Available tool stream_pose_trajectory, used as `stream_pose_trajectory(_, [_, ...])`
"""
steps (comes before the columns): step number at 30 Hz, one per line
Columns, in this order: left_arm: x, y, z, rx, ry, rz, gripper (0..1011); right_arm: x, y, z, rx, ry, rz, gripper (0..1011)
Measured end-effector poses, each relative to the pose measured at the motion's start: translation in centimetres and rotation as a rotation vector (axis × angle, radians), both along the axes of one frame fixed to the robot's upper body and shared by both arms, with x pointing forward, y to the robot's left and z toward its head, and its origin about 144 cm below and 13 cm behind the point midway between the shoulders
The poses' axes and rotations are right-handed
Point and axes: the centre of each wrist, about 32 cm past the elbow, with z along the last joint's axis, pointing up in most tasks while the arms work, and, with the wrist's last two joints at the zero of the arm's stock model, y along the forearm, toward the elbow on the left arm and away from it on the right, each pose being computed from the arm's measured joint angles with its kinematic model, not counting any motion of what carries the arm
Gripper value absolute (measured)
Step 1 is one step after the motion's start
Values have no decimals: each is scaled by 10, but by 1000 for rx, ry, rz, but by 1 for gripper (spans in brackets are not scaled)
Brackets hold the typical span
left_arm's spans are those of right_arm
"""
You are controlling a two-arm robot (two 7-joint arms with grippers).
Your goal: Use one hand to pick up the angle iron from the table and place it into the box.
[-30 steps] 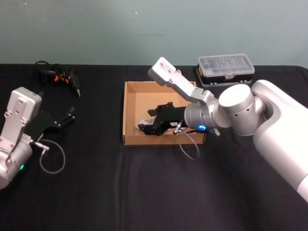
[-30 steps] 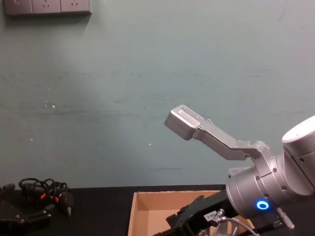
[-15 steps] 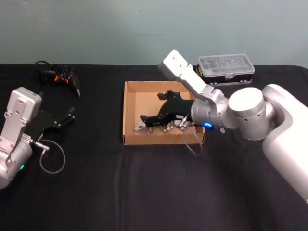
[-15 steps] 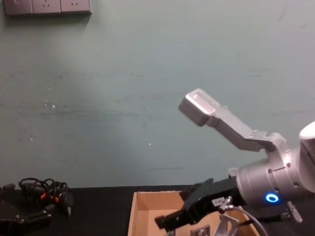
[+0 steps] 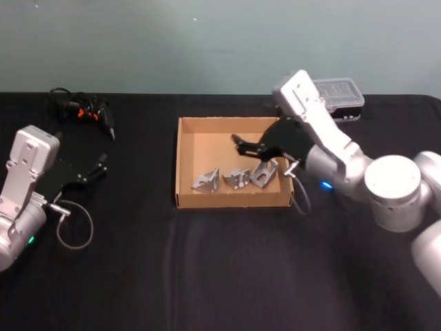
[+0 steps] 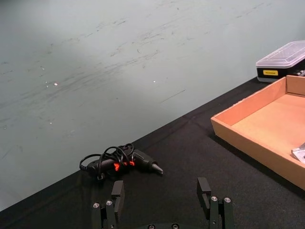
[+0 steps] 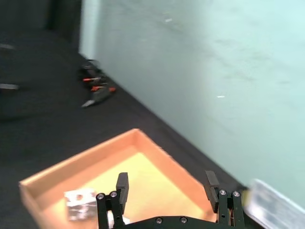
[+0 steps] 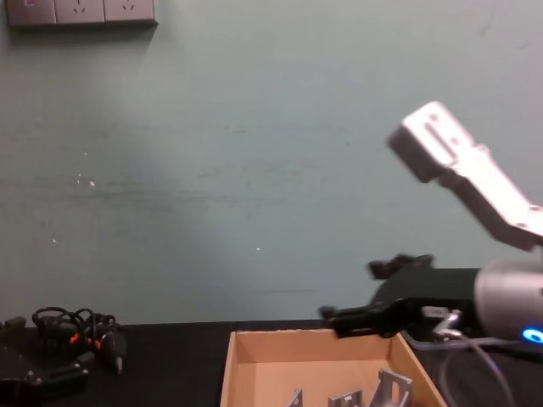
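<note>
Right hand (image 5: 249, 146) hangs above the box (image 5: 185, 160), fingers spread wide and empty; three angle irons (image 5: 234, 178) lie inside along its near wall, so I judge the drop made. Left hand (image 5: 96, 166), open too, stays parked above the table (image 5: 207, 276) far left.

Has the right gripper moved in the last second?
Yes. The right gripper has risen and pulled back toward the box's far right corner, empty, above three angle irons.
</note>
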Motion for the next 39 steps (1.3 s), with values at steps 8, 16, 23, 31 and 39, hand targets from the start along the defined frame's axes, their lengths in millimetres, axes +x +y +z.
stream_pose_trajectory(8, [0, 0, 0, 0, 0, 0, 1000, -24, -26, -15, 12, -90, -152, 1004])
stream_pose_trajectory(16, [0, 0, 0, 0, 0, 0, 1000, -38, -44, -27, 33, -95, -219, 1004])
stream_pose_trajectory(23, [0, 0, 0, 0, 0, 0, 1000, -43, -49, -30, 30, -111, -240, 1004])
stream_pose_trajectory(31, [0, 0, 0, 0, 0, 0, 1000, -42, -48, -30, 31, -110, -238, 1004])
stream_pose_trajectory(39, [0, 0, 0, 0, 0, 0, 1000, -42, -48, -30, 32, -108, -237, 1004])
